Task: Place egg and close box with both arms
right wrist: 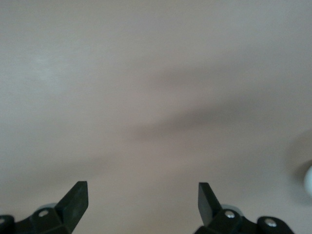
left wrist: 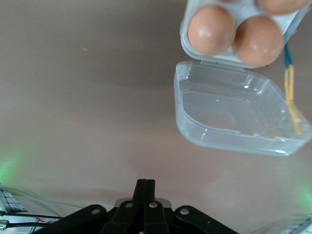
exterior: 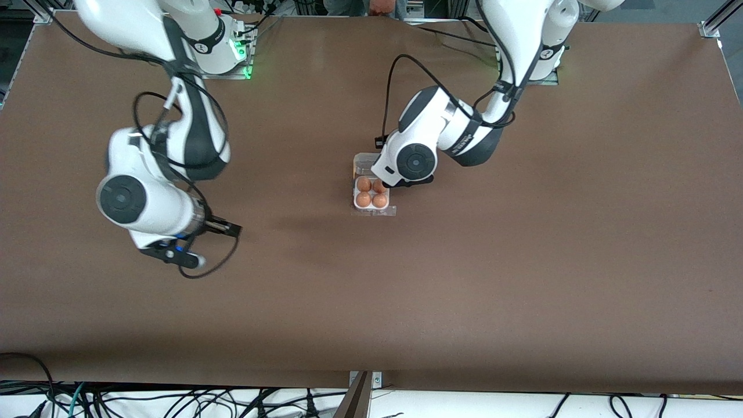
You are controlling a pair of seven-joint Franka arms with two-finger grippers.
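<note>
The clear box (exterior: 371,210) sits mid-table with its lid (exterior: 364,162) lying open flat, on the side farther from the front camera. Orange-brown eggs (exterior: 364,200) fill all four cells. My left gripper (left wrist: 146,183) is shut and empty, held over the table just off the lid's (left wrist: 234,112) free edge. In the front view the left wrist (exterior: 415,161) hides it and part of the lid. Two whole eggs (left wrist: 211,29) and parts of the others show in the left wrist view. My right gripper (right wrist: 141,192) is open and empty over bare table toward the right arm's end (exterior: 223,229).
The brown table (exterior: 464,290) carries nothing else that I can see, save something white and rounded at the right edge of the right wrist view. Cables hang below the table edge nearest the front camera (exterior: 174,400). The arms' bases stand along the edge farthest from the camera.
</note>
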